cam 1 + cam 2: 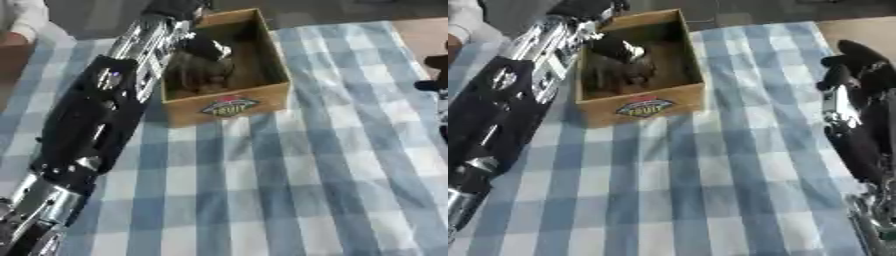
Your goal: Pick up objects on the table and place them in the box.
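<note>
A cardboard box (pixel 262 55) with a fruit label on its front wall stands at the far middle of the table. My left arm runs up the left side and my left hand (pixel 206 49) reaches in over the left wall of the box, its blurred fingers (pixel 621 74) pointing nearly level. I see nothing held between them, and a grey-brown object lies under the hand. My right hand (pixel 852 66) hovers at the right edge, open, fingers up, well away from the box.
A blue and white checked cloth (pixel 289 180) covers the table in front of the box. Bare wooden tabletop (pixel 859 30) shows at the far right. My left forearm (pixel 96 125) lies along the cloth's left side.
</note>
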{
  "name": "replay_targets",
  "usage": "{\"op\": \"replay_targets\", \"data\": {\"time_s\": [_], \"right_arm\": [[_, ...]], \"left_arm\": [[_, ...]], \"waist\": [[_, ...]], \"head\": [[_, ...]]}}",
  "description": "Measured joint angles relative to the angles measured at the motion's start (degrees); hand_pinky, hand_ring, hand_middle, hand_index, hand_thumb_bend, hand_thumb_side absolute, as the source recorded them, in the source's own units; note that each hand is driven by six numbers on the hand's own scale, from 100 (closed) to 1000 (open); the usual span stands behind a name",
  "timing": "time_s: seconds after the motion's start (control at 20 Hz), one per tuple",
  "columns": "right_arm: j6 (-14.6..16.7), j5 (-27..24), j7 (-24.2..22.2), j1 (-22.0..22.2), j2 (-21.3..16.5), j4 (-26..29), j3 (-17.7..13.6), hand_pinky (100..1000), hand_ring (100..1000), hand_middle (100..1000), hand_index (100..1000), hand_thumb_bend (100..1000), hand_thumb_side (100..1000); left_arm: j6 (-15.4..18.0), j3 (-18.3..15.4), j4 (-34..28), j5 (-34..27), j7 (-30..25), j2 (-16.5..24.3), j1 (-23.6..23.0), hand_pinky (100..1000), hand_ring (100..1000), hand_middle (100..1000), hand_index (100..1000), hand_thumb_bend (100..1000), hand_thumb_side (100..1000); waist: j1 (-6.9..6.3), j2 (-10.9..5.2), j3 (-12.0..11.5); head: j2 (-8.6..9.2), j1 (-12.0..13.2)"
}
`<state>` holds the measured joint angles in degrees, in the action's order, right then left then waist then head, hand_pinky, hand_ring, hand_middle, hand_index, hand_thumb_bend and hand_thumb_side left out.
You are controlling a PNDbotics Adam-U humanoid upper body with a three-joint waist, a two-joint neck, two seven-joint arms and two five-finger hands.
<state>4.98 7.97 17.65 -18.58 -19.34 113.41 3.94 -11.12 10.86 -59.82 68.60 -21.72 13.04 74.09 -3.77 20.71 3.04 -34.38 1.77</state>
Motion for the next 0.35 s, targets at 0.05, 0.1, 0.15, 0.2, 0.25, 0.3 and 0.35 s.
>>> {"op": "replay_targets", "data": {"time_s": [0.05,0.1,0.15,0.2,0.25,0.3,0.35], "right_arm": [[0.0,0.0,0.0,0.0,0.0,0.0,0.0,655,808,661,843,100,603],[0.0,0.0,0.0,0.1,0.0,0.0,0.0,655,808,661,843,100,604],[0.0,0.0,0.0,0.2,0.0,0.0,0.0,655,808,661,843,100,604],[0.0,0.0,0.1,0.2,0.0,0.0,-0.1,655,808,662,843,100,604],[0.0,0.0,0.1,0.3,0.1,0.0,-0.2,655,808,662,843,100,604],[0.0,0.0,0.1,0.3,0.1,0.0,-0.3,655,808,662,843,100,604],[0.0,0.1,0.1,0.3,0.2,0.0,-0.4,656,808,663,843,100,605]], "left_arm": [[-0.2,0.2,-2.0,-0.9,0.1,0.6,-0.2,834,777,785,849,285,614],[-0.5,0.3,-4.3,-1.9,0.1,1.1,-0.6,829,765,774,836,243,610],[-0.9,0.4,-6.8,-3.0,0.2,1.8,-1.1,825,756,766,828,225,606],[-1.4,0.5,-9.5,-4.1,0.4,2.4,-1.8,821,748,758,822,216,603],[-2.1,0.5,-12.5,-5.4,0.8,3.1,-2.7,814,735,747,814,174,601],[-2.9,0.5,-15.6,-6.8,1.3,3.8,-3.6,808,725,740,811,154,600],[-3.9,0.5,-19.0,-8.3,2.1,4.5,-4.6,805,718,736,812,143,600]], "waist": [[0.02,-0.23,-0.1],[0.02,-0.44,-0.3],[0.07,-0.60,-0.4],[0.21,-0.65,-0.6],[0.41,-0.73,-0.8],[0.63,-0.86,-1.0],[0.84,-1.03,-1.3]], "head": [[-0.32,-0.2],[-0.67,-0.4],[-1.00,-0.5],[-1.41,-0.7],[-1.86,-0.9],[-2.31,-1.0],[-2.70,-1.1]]}}
